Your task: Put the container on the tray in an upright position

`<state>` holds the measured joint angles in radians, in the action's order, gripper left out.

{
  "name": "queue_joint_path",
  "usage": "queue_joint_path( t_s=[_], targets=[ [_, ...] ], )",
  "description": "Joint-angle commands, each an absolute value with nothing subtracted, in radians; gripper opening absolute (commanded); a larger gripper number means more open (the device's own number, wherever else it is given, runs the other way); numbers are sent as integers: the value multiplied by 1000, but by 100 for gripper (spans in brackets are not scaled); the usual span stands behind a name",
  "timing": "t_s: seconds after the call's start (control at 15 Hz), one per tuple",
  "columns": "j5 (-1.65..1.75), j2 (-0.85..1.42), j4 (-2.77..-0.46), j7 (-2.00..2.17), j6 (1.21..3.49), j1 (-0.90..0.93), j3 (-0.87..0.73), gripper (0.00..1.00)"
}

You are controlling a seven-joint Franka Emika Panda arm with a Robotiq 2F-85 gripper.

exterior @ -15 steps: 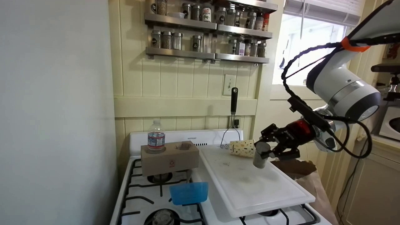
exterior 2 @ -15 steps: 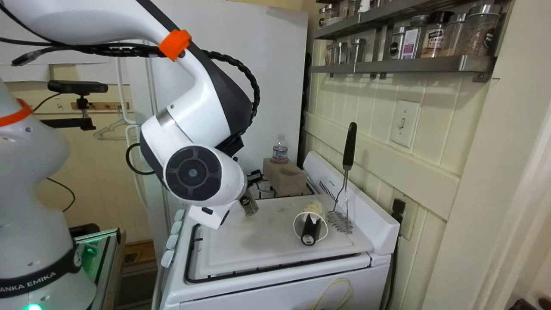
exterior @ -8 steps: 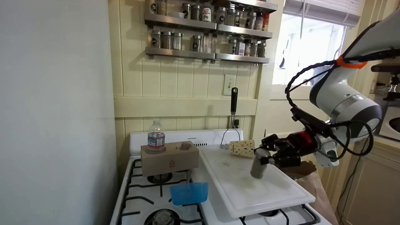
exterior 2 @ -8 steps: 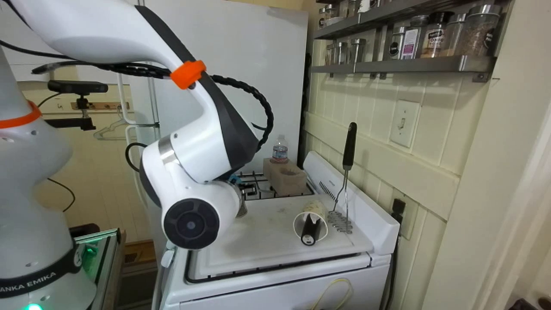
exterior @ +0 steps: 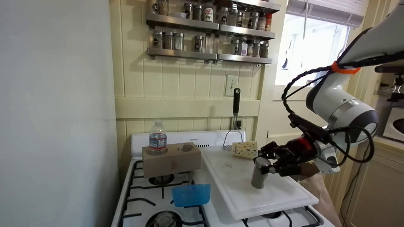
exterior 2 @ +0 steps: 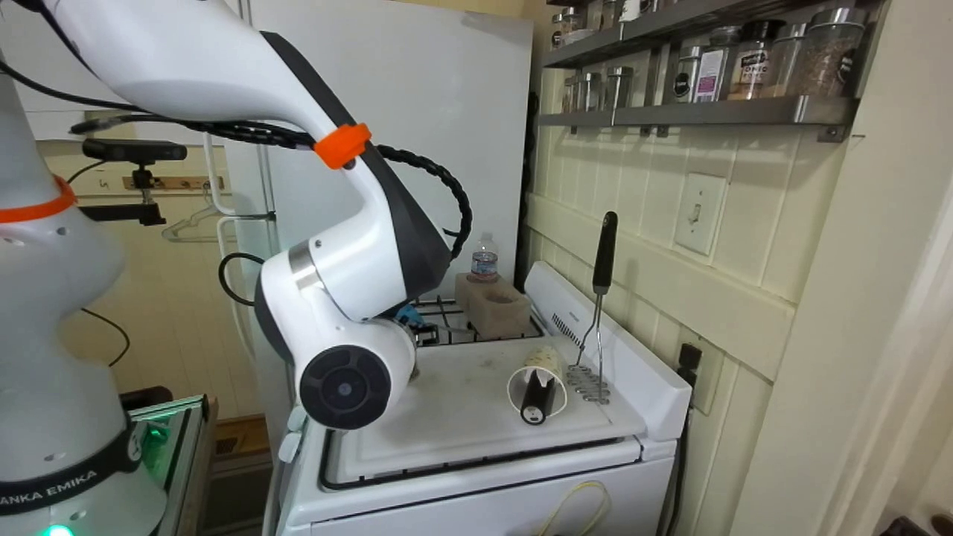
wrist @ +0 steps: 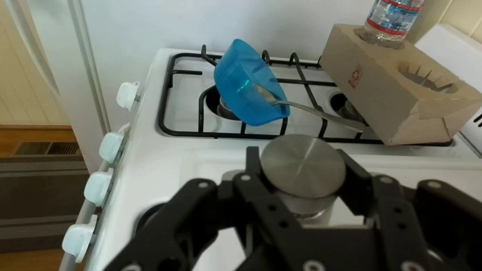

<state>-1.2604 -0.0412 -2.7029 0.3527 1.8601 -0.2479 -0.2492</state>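
Note:
The container [exterior: 259,179] is a small grey cylinder with a flat metal lid. In an exterior view it stands nearly upright over the tray, its top leaning slightly right. Its base is at or just above the surface; I cannot tell if it touches. My gripper [exterior: 260,164] is shut on it near the lid. In the wrist view the lid of the container [wrist: 303,165] sits between the fingers of my gripper [wrist: 301,171]. The white tray [exterior: 227,181] lies on the stove. In an exterior view my arm hides most of the container, above the tray [exterior 2: 461,402].
A speckled cup [exterior: 245,149] lies on its side on the tray's far part, beside a standing masher [exterior: 236,104]. A blue tub [exterior: 191,195], a cardboard box [exterior: 172,160] and a water bottle [exterior: 157,138] are on the burner side. A spoon [wrist: 324,114] leans at the tub.
My gripper has moved down with the container, first away from the cup, then slightly back. The container has come lower over the tray and is closer to upright. Other things have not moved.

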Motion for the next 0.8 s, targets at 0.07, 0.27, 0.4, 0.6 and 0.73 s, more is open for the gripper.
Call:
queue_joint_path(
  t_s=[0.07,0.27,0.4,0.6,0.73],
  targets=[
    [-1306,15,-2684,353,1774,-265,-266,24],
    [-1324,49,-2678,374,1736,-270,-276,24],
    [-1328,57,-2677,387,1740,-267,-276,24],
    [-1326,71,-2670,413,1742,-263,-275,74],
    [-1325,75,-2667,424,1745,-261,-274,81]
  ],
)
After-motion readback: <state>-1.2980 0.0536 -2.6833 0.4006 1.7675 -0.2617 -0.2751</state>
